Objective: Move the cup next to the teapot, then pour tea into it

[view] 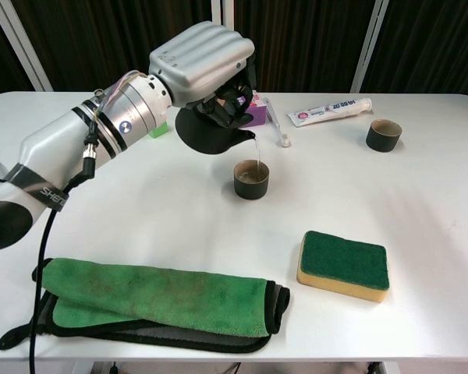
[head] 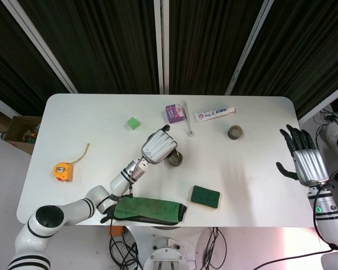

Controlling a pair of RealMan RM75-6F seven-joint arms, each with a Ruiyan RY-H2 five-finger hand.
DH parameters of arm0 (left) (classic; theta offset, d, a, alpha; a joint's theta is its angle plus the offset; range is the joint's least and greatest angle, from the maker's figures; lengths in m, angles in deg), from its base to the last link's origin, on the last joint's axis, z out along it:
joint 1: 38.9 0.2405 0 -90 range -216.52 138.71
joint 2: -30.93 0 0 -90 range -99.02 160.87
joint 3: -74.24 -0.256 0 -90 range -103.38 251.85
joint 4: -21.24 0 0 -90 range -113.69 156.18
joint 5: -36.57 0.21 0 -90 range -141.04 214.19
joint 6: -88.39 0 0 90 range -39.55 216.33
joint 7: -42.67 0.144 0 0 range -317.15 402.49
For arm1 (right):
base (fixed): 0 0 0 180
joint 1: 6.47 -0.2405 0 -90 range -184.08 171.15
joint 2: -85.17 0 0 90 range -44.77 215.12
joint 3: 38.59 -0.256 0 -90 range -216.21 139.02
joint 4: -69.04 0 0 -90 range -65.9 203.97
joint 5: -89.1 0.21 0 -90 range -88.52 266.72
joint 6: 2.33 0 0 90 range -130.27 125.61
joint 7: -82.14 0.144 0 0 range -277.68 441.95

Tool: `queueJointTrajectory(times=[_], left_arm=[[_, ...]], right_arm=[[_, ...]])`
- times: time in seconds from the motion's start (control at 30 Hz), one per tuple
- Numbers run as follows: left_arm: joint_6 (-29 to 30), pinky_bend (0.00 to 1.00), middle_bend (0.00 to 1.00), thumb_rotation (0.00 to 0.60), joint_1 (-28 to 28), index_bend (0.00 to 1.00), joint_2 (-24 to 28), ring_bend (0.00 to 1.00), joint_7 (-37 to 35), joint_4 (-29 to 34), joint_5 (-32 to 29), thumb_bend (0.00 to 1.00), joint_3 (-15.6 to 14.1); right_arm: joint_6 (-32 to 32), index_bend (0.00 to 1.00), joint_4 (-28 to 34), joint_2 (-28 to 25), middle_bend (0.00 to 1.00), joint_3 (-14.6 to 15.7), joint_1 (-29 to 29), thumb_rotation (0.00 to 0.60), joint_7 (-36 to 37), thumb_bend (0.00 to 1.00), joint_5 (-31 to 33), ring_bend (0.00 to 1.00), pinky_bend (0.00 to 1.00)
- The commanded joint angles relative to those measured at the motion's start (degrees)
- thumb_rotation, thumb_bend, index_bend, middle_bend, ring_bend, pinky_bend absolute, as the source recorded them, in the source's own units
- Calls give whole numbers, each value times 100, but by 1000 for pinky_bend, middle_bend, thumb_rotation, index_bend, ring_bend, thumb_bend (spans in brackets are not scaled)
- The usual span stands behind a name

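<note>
**Inspector:** State the position of the cup.

**Operator:** The cup stands upright on the table, mid-table, directly under the spout of the teapot. A thin stream falls from the spout into it.

**Inspector:** Your hands?

**Operator:** My left hand is clamped around the teapot, holding it tilted above the cup. My right hand hangs off the table's far right edge, fingers spread, holding nothing.

**Inspector:** Risks?

**Operator:** In my judgement, overfilling if I hold the tilt too long, and spillage if my wrist drifts, since the stream is narrow. The sponge and green cloth lie near, apart from the cup.
</note>
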Motion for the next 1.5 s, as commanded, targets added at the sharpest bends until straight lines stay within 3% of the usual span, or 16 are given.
queueJointTrajectory(times=[0.03,1.5], left_arm=[[12,417,1000,600,1,1000,0,985,13,-6,9,286,-4],[121,417,1000,600,-43,1000,63,988,108,-123,196,285,-105]], right_arm=[[2,0,-2,2,0,1,2,600,2,249,-1,0,0],[-21,0,37,-35,0,13,-21,600,10,273,-39,0,0]])
